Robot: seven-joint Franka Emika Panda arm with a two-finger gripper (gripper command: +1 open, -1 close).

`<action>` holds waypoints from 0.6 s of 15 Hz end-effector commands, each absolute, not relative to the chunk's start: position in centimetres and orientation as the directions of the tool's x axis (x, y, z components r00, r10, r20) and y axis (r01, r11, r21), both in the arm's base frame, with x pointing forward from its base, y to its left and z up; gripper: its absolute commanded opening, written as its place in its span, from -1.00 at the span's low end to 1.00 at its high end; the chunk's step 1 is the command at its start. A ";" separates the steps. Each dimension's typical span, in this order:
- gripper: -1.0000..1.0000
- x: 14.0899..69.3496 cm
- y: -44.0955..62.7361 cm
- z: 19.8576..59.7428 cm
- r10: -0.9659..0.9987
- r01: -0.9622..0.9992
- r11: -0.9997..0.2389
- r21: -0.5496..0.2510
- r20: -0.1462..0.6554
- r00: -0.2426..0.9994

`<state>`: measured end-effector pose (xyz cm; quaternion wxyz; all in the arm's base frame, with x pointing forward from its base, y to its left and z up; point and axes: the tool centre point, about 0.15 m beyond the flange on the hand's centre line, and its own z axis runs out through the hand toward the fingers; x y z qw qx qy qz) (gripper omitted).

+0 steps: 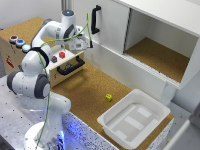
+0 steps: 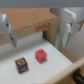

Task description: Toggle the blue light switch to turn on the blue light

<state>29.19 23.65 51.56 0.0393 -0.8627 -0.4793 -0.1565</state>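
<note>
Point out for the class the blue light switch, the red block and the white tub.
blue light switch (image 1: 13, 38), exterior view, its blue cap.
red block (image 2: 40, 55), wrist view, its top face.
white tub (image 1: 114, 127), exterior view, its near rim.

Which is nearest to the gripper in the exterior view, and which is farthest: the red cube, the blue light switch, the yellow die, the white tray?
From the gripper:
1. Red cube, just below it on the wooden box.
2. Blue light switch, on the box top toward the exterior view's left.
3. Yellow die, on the cork floor.
4. White tray, lower right.

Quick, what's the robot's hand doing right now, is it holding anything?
Gripper: open, fingers spread wide with nothing between them, hanging above the red block and purple block.
</note>
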 end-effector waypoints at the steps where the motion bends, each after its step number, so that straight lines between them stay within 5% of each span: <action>1: 1.00 25.9 36.0 54.5 0.875 0.870 -0.483 0.103 0.083 0.476; 9: 1.00 19.8 49.4 55.0 0.956 0.956 -0.290 0.047 0.052 0.288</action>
